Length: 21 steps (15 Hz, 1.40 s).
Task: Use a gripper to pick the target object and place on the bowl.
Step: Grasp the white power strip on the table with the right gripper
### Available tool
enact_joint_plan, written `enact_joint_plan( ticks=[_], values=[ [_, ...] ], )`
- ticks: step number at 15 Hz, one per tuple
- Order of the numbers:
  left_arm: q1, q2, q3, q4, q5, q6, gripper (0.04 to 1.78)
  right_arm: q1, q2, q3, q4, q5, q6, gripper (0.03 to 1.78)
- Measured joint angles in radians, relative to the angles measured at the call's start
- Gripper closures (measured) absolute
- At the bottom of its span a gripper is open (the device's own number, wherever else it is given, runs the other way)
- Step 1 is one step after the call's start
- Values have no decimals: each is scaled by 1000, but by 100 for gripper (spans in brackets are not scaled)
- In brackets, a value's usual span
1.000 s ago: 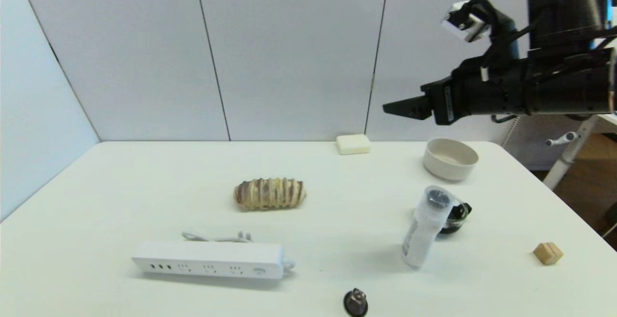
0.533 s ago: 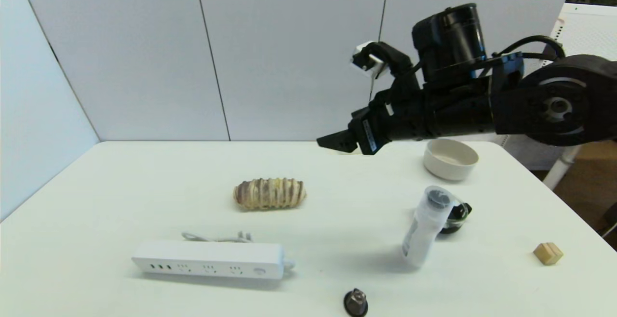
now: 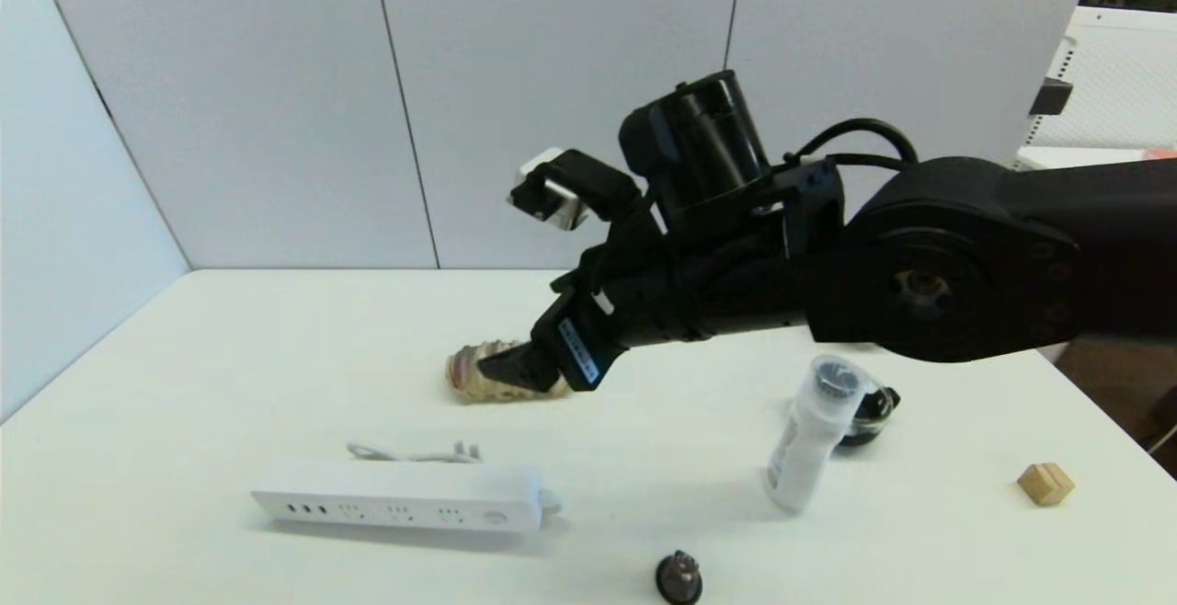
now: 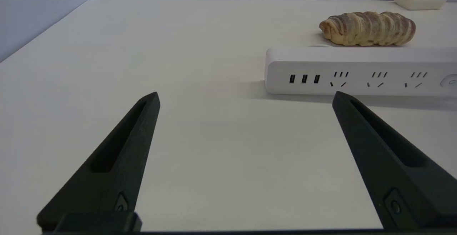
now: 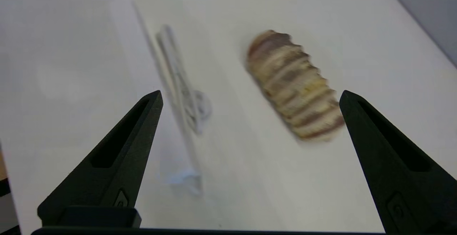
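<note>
Bright, even overhead light; soft shadows under the right gripper (image 3: 515, 368). Motion blur smears the bread roll (image 5: 293, 103) beneath it.

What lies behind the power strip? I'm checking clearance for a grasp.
Behind the power strip lies its cord; farther back, the bread roll, partly covered in the head view by the right hand.

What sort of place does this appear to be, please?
Probably a robot test bench in a lab: a plain white table walled by grey panels, strewn with unrelated items like a power strip and bread roll.
</note>
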Motion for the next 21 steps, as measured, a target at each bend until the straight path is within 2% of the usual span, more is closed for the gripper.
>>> enact_joint_plan(
  ticks=[6, 8, 14, 21],
  values=[
    [0, 0, 0, 0, 0, 0, 11, 87, 87, -86, 2, 0, -7, 10],
    [0, 0, 0, 0, 0, 0, 11, 105, 116, -100, -1, 4, -45, 10],
    [0, 0, 0, 0, 0, 0, 11, 130, 228, -145, -38, 7, -116, 10],
    [0, 0, 0, 0, 0, 0, 11, 146, 321, -209, -16, 7, -123, 10]
  ],
)
